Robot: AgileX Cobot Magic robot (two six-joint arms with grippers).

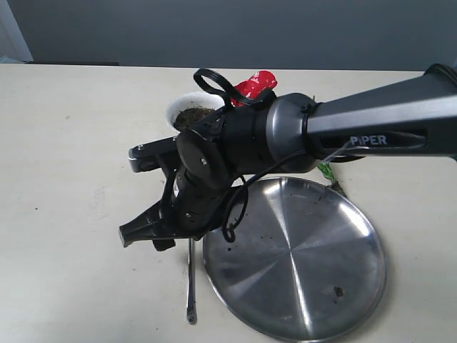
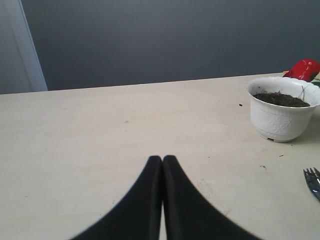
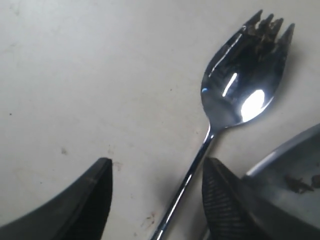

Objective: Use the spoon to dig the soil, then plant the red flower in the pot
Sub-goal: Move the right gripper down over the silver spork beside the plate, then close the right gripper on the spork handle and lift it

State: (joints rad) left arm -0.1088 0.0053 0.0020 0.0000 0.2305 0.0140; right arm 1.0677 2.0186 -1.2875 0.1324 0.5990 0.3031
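Observation:
The silver spoon point(image 3: 243, 92) lies flat on the table, with crumbs of soil on its tines. My right gripper point(image 3: 157, 170) is open, low over the spoon, with the thin handle passing between its fingers, closer to one of them. In the exterior view the right gripper point(image 1: 151, 238) hangs in front of the white pot point(image 1: 178, 107), and only the spoon's handle end point(image 1: 191, 286) shows. Dark soil point(image 1: 194, 114) fills the pot. The red flower point(image 1: 255, 84) lies behind the arm. My left gripper point(image 2: 162, 162) is shut and empty above bare table, well short of the pot point(image 2: 280, 120).
A large round steel plate point(image 1: 296, 257) with a few soil crumbs lies right beside the spoon handle; its rim point(image 3: 280, 150) is close to one right finger. The right arm point(image 1: 371, 128) spans the table from the right, hiding part of the pot and flower.

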